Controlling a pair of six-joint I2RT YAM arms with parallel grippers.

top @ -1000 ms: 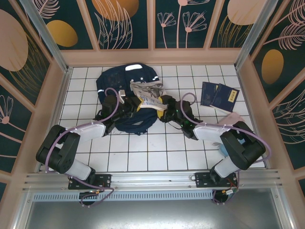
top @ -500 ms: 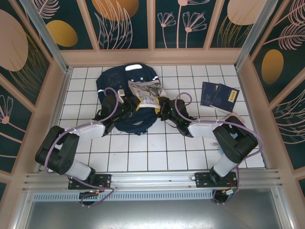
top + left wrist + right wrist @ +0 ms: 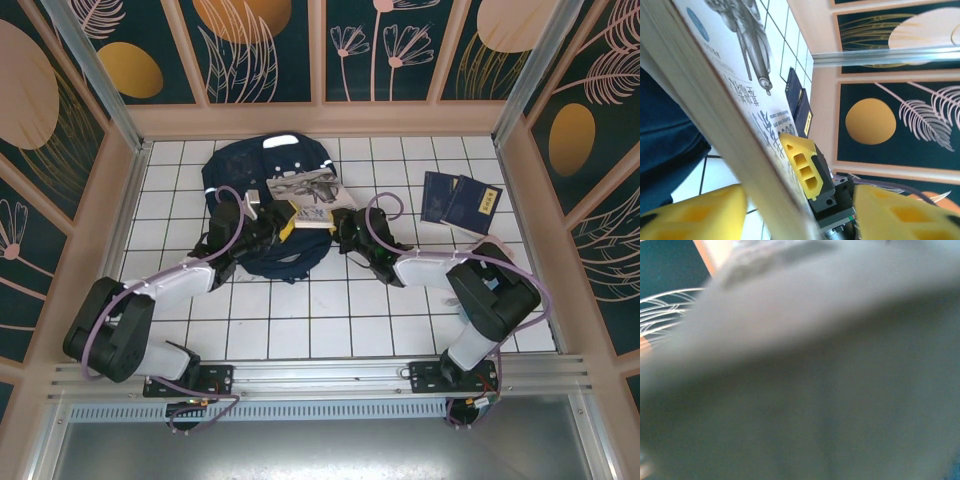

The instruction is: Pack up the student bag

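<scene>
Flat paper book (image 3: 312, 200), maybe held above fabric student bag (image 3: 248, 165).

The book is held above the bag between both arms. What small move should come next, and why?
Probably the left end effector should back away from the book. The book is held up above the bag, not inside it. The left end effector stands open around its edge, and the right one seems closed on its corner.

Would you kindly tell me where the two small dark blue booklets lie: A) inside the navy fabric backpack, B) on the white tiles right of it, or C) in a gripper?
B: the small dark blue booklets lie on white tiles, right of the navy fabric backpack.
</scene>
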